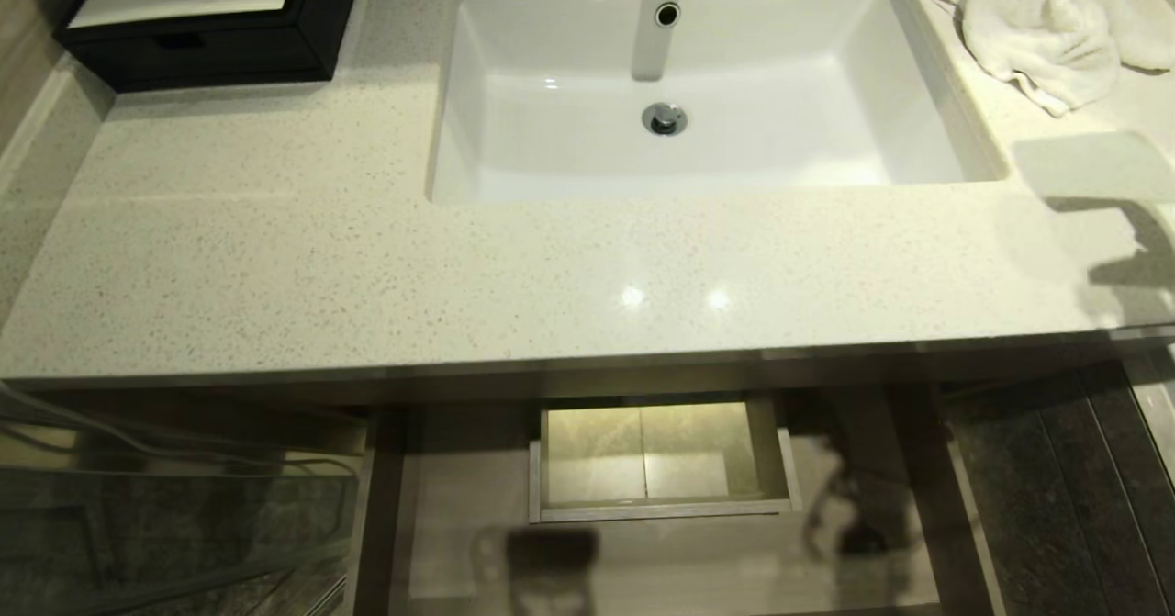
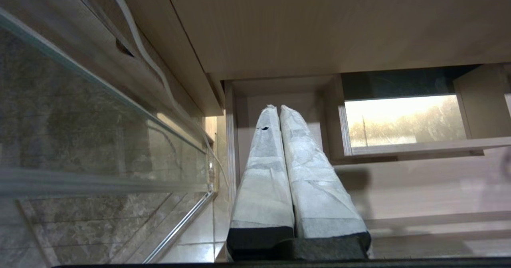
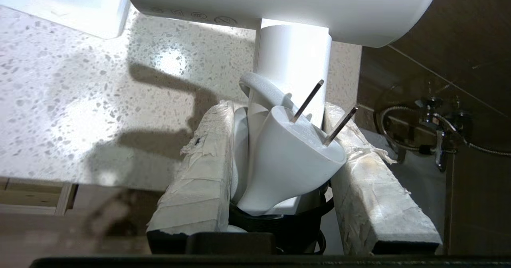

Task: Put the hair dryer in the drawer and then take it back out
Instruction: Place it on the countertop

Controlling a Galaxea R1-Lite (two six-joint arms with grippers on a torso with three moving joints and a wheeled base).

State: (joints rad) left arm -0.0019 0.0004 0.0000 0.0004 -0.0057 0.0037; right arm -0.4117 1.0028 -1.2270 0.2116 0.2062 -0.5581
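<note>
I see right gripper (image 3: 279,140) clamped on hair dryer (image 3: 291,64) handle, barrel crosswise | drawer (image 1: 661,506) open at 6 o'clock under counter (image 1: 367,258) | left gripper (image 2: 279,110) closed, empty.

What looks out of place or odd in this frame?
The hair dryer's plug is jammed between the right gripper's fingers alongside the handle, prongs bare. A crumpled towel lies on the counter. The drawer stands open.
</note>
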